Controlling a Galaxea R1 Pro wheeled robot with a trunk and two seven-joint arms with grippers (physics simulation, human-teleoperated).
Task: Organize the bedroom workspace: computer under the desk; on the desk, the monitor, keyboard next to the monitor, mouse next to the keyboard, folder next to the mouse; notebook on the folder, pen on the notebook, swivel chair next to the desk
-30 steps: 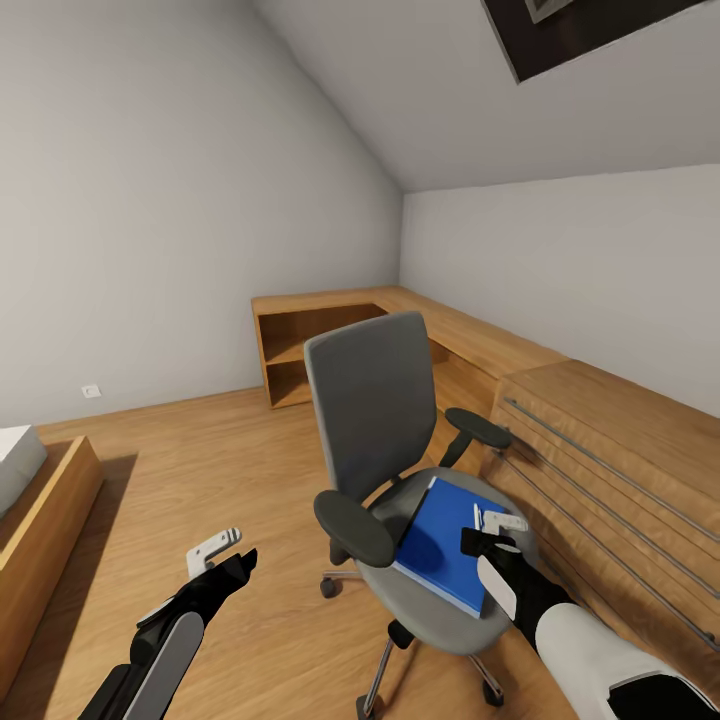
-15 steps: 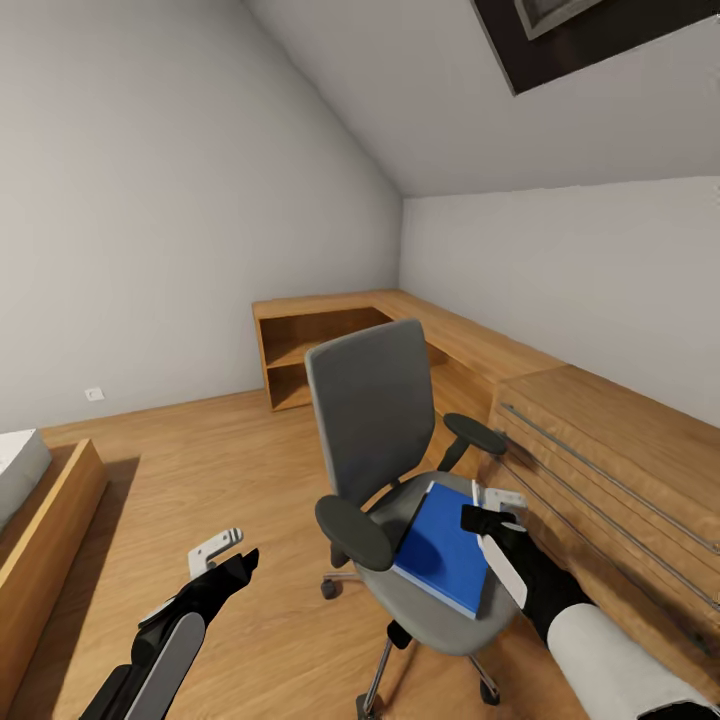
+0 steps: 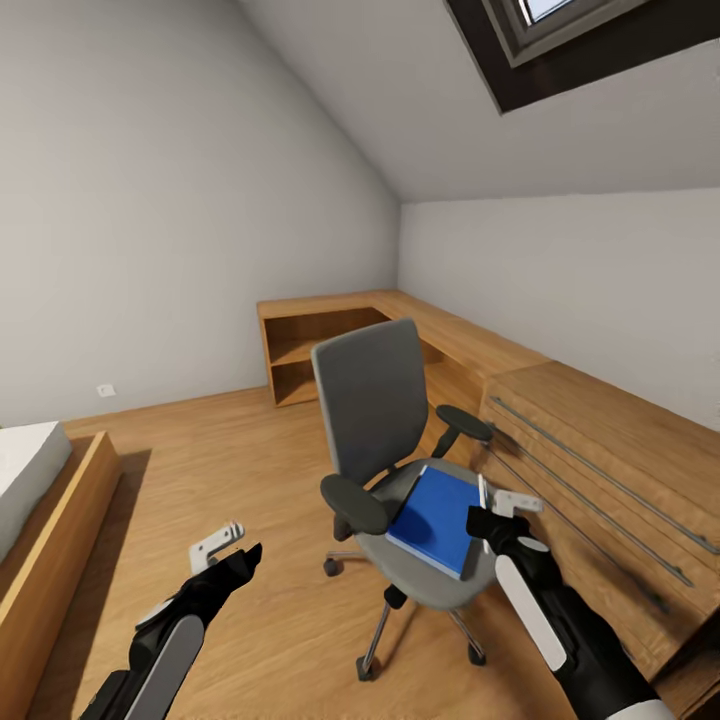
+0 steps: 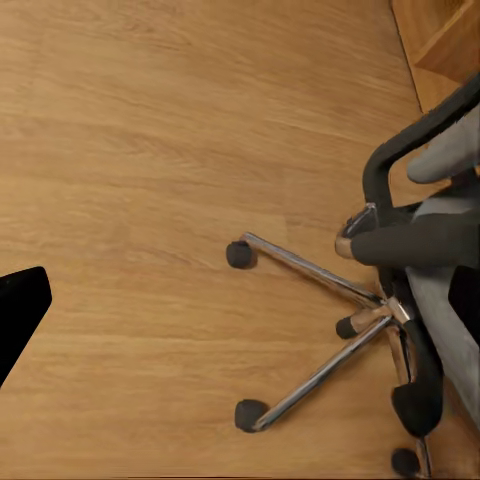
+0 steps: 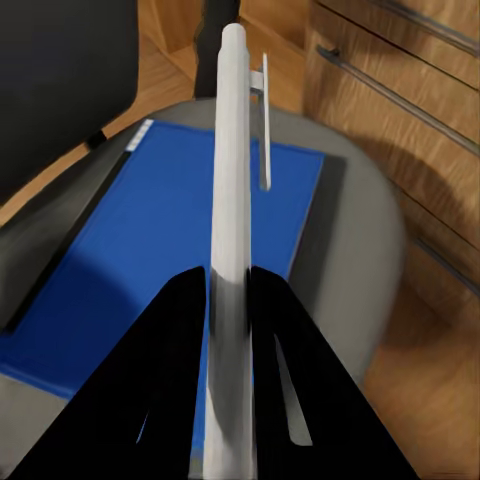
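Here, the head view looked down into an attic bedroom [image 3: 200,200] with sloped grey walls, a dark-framed skylight [image 3: 560,45] at 1 o'clock and a light wooden floor [image 3: 220,470]. A grey swivel chair [image 3: 375,400] stood near the middle, its tall back upright and its black armrests out to either side. A bright blue folder [image 3: 435,505] lay flat on the seat. Behind the chair, from 12 to 3 o'clock, a light wooden shelf bench [image 3: 330,335] ran into a wooden drawer unit [image 3: 600,450] with long silver rails. A bed edge [image 3: 30,500] sat at 9 o'clock.

The right gripper [image 3: 487,522] hovered at 4 o'clock, just over the folder's near corner. In the right wrist view its black fingers [image 5: 275,330] were closed on a whitish pen [image 5: 230,200], which stuck out lengthwise above the folder [image 5: 150,240].

The left gripper [image 3: 228,555] hung at 7 o'clock above bare floor, well apart from the chair. Its black fingertips looked parted and nothing was between them. The left wrist view looked down on the chair's chrome star base [image 4: 330,320] and castors on the floor.
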